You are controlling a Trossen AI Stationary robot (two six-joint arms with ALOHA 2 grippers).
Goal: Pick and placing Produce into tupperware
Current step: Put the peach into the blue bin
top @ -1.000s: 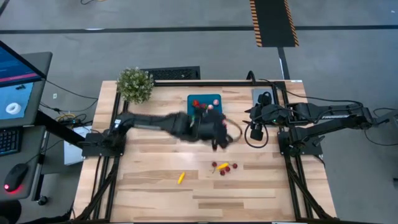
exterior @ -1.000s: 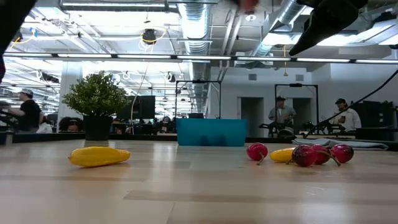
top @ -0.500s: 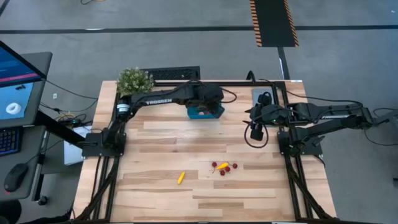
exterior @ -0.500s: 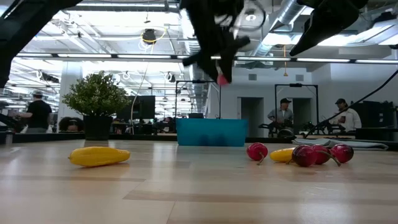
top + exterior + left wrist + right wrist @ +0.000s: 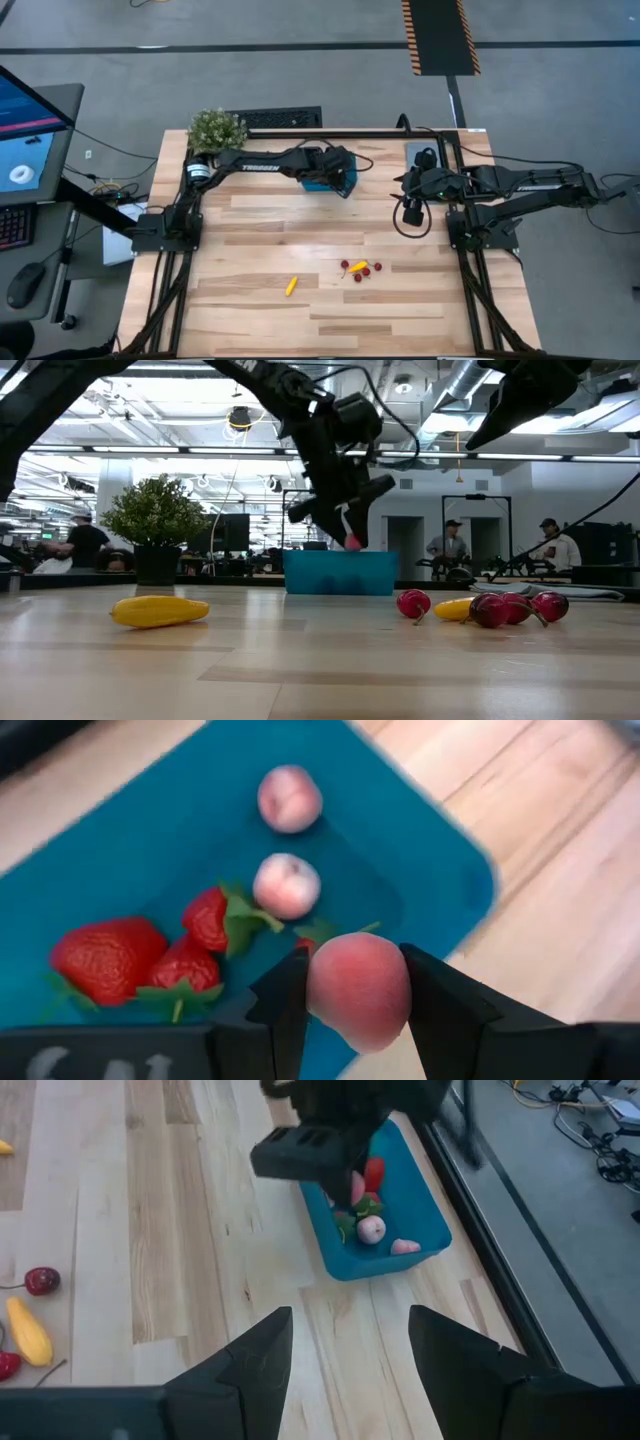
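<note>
Left gripper (image 5: pixel 356 988) pinches smooth round pink fruit (image 5: pixel 358 990); glossy teal tupperware (image 5: pixel 420 860) below.

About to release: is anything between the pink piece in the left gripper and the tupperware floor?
Nothing visible blocks it. The left gripper holds the pink piece over the tupperware; strawberries and two pink pieces lie off to the side.

I see a teal-blue tub (image 5: pixel 400 860) with red strawberries (image 5: pixel 100 958), green-leaved, and two pale pink fruits (image 5: pixel 288 885) inside. My black left gripper (image 5: pixel 352 992) pinches a rosy pink piece (image 5: pixel 358 988). Out on the pale striped wood table (image 5: pixel 250 250): dark red cherries (image 5: pixel 500 608), yellow pieces (image 5: pixel 160 611).
</note>
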